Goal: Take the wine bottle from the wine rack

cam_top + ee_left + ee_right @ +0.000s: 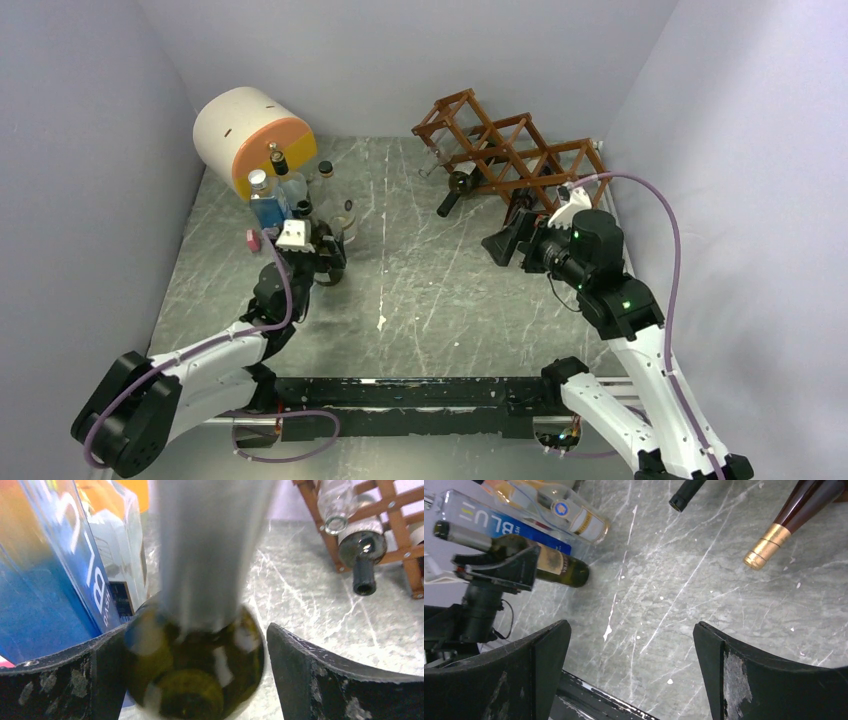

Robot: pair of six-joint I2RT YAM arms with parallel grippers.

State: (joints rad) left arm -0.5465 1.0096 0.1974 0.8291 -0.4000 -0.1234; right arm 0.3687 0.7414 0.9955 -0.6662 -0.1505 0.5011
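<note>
At the left side of the table point(430, 300), your left gripper point(325, 258) sits around the green wine bottle point(200, 670), its fingers point(320, 680) spread wide to either side of the glass at the shoulder. From the left wrist view the bottle is smeared with blur while the fingers and the tabletop are sharp, and the fingers do not look pressed against it. The wine bottle is off the wine rack point(508, 150) and well apart from it. It stands base-down on the table just beside a blue bottle point(268, 208) and a clear bottle point(574, 515), in the cluster in front of a white-and-orange drum point(250, 135).

Across the table, the wine rack stands in the far right corner. A dark bottle point(455, 190) lies in one of its lower cubbies, neck poking out toward the middle of the table. Next to it a brown bottle point(804, 505) with a gold foil cap also points out of the rack.

Your right gripper point(631, 625) hovers near the front of the rack, jaws wide and holding nothing, with bare tabletop between them. It points across the table toward your left gripper.
</note>
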